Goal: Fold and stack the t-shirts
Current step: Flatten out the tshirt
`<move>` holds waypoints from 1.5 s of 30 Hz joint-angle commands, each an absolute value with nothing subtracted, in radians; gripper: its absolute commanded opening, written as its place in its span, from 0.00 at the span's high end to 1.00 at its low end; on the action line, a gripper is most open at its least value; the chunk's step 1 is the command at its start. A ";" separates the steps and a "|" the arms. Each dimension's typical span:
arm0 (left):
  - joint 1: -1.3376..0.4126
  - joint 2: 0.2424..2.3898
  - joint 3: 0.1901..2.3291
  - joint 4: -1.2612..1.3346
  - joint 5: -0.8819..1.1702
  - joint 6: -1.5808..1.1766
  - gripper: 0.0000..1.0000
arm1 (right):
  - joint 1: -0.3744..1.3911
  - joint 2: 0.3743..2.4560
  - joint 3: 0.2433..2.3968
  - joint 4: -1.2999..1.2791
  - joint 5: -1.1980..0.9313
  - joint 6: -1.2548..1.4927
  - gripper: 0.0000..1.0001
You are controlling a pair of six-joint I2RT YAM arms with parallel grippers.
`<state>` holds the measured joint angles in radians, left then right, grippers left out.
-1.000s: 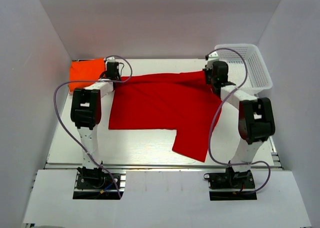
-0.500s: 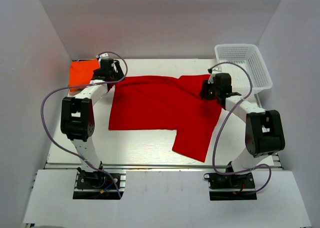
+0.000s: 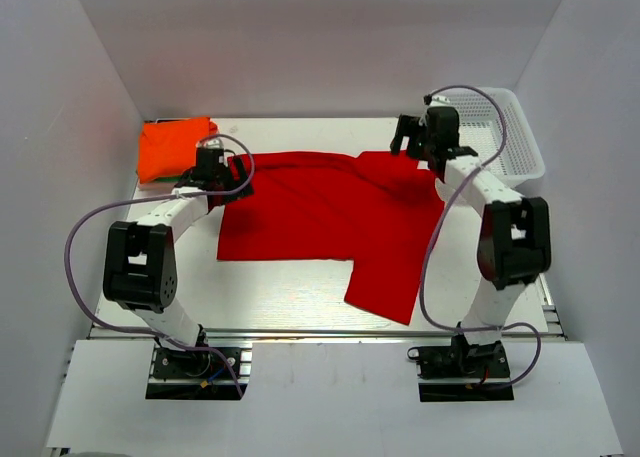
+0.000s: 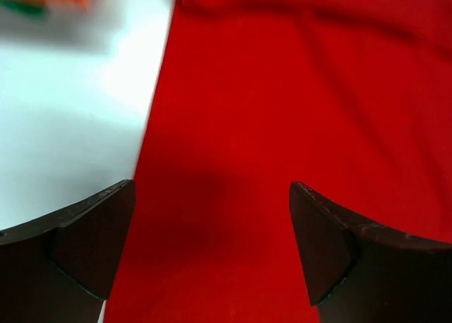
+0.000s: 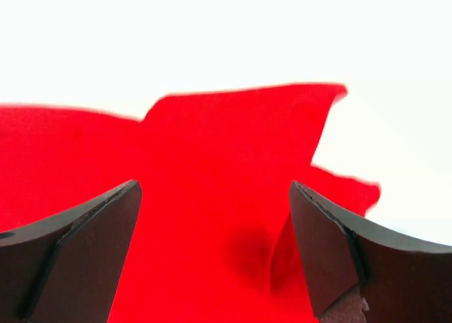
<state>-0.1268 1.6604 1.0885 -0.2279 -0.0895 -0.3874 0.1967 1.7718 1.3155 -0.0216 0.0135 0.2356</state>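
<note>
The red t-shirt [image 3: 330, 212] lies spread out on the desk [image 3: 290, 287], mostly flat, with one panel reaching toward the near edge on the right side. Shallow creases run across its far half.

The left hand [image 4: 212, 189] is positioned over the left border of the red t-shirt. Its fingers [image 4: 85, 231] are apart and nothing is gripped between them. In the left wrist view, the cloth edge runs lengthwise under the gap, closer to the left finger, with bare desk outboard of that finger. The fingertips do not touch the cloth.

A folded orange t-shirt [image 3: 172, 147] sits ahead of the left hand and to its left, apart from the red t-shirt. The wrist view shows a blurred strip of green cloth [image 4: 21, 8] directly beneath the orange layer.

The right hand [image 5: 215, 189] is positioned at the far right corner of the red t-shirt. Its fingers [image 5: 78, 245] are likewise spread, with nothing clamped. Ahead of them a portion of the red cloth rises in a loose, rumpled fold, and bare desk lies beyond it.

A white mesh basket [image 3: 510, 142] stands just to the right of the right hand.
</note>
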 commanded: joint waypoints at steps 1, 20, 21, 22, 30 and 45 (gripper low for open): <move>-0.133 1.597 1.034 -0.255 0.000 -0.408 0.00 | 0.192 1.908 1.481 -0.092 0.149 0.284 0.10; -0.133 1.657 0.951 -0.225 0.101 -0.399 0.00 | 0.192 2.356 2.003 -0.342 0.465 0.382 0.10; -0.133 1.666 0.951 -0.235 0.101 -0.399 0.00 | 0.192 2.364 2.002 -0.345 0.451 0.383 0.10; -0.133 1.666 0.951 -0.235 0.092 -0.399 0.00 | 0.193 2.370 2.002 -0.350 0.451 0.387 0.11; -0.133 1.666 0.960 -0.255 0.063 -0.399 0.00 | 0.189 2.424 2.028 -0.325 0.437 0.408 0.21; -0.133 1.706 0.951 -0.296 0.043 -0.380 0.00 | 0.195 2.366 1.980 -0.033 0.427 0.233 1.00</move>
<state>-0.1284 1.6817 0.9398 -0.2699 0.0536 -0.3920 0.1959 2.4371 1.9854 -0.1711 0.4164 0.3008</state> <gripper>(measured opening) 0.991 0.012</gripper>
